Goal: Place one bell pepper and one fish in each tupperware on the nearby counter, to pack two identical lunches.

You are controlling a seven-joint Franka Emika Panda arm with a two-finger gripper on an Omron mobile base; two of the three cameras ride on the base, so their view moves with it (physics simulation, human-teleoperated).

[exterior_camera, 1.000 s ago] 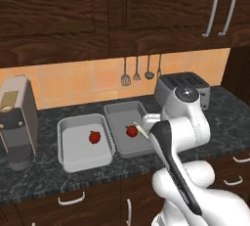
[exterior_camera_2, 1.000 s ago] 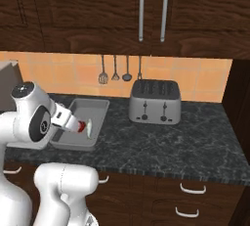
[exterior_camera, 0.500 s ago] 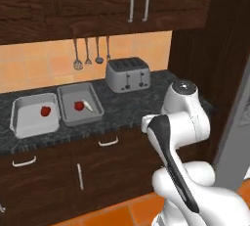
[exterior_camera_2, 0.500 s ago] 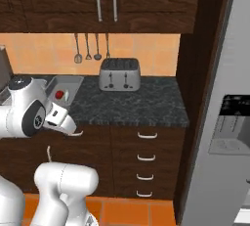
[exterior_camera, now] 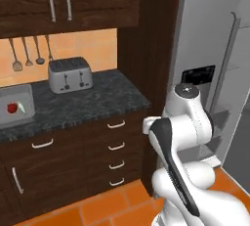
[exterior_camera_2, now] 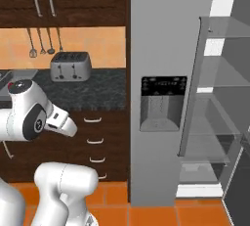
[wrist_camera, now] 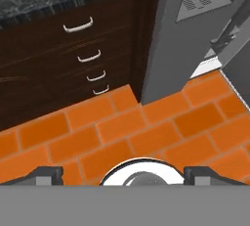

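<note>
Left base view: one tub (exterior_camera: 19, 95) sits at the far left of the counter (exterior_camera: 97, 100), a red pepper (exterior_camera: 12, 107) inside; I see a pale fish beside it.

Right base view: toaster (exterior_camera_2: 71, 66) on the counter, fridge (exterior_camera_2: 195, 98) door open.

Hand view: claw (wrist_camera: 124, 173) spread wide, empty, over orange floor (wrist_camera: 146, 132).

I judge a fish light and slippery; I'd pinch it mid-body.

Gripper (exterior_camera_2: 73, 128) hangs with nothing between its fingers. Above and behind it, toaster (exterior_camera_2: 71, 66) on counter (exterior_camera_2: 102, 90). Drawer handles (exterior_camera_2: 93, 141) just beside it; fridge (exterior_camera_2: 166, 88) farther right.
</note>
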